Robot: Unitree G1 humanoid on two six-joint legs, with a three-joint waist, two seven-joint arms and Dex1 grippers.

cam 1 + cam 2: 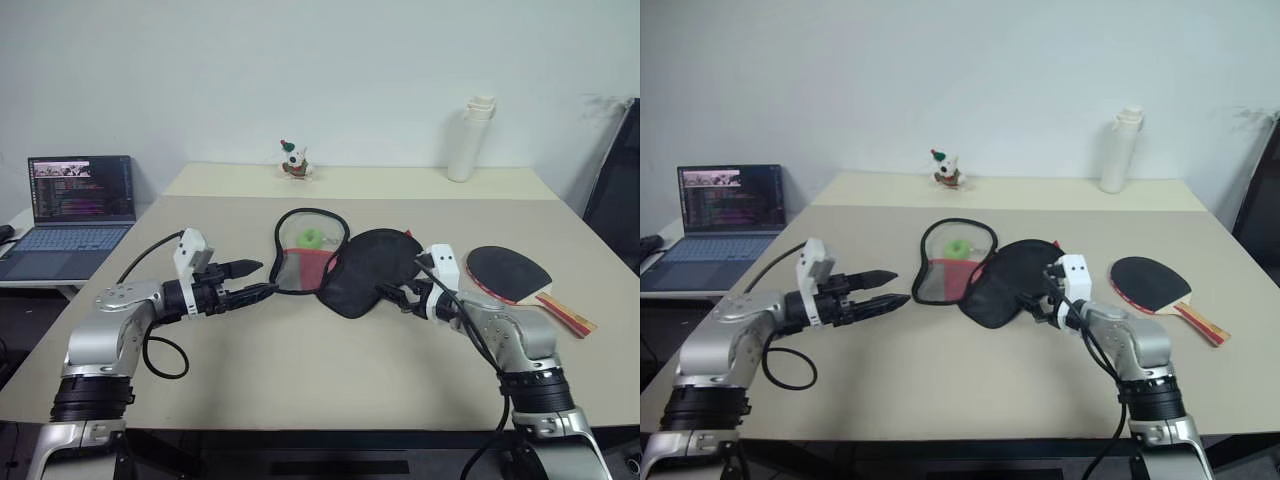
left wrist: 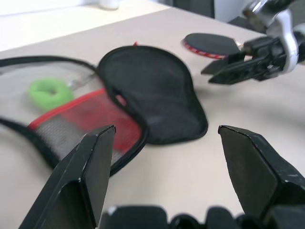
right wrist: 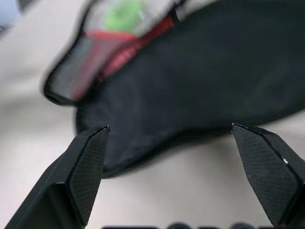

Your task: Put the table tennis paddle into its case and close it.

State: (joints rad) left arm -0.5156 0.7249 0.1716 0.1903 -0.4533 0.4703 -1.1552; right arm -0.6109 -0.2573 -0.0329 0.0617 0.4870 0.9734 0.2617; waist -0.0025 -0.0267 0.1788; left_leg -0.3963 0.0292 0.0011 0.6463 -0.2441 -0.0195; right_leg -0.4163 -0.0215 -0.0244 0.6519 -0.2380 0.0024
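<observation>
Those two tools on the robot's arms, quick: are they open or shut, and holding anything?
Left tool: open, holding nothing, beside the case.
Right tool: open, holding nothing, just short of the case's black flap.

A laptop (image 1: 80, 205) is seen open at the left edge. A small figurine (image 1: 293, 160) and a white bottle (image 1: 471, 139) are placed on the far table (image 1: 400, 181).

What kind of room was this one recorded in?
Probably an office or lab: a plain beige table against a bare white wall, with an open laptop showing code on a side desk.
</observation>
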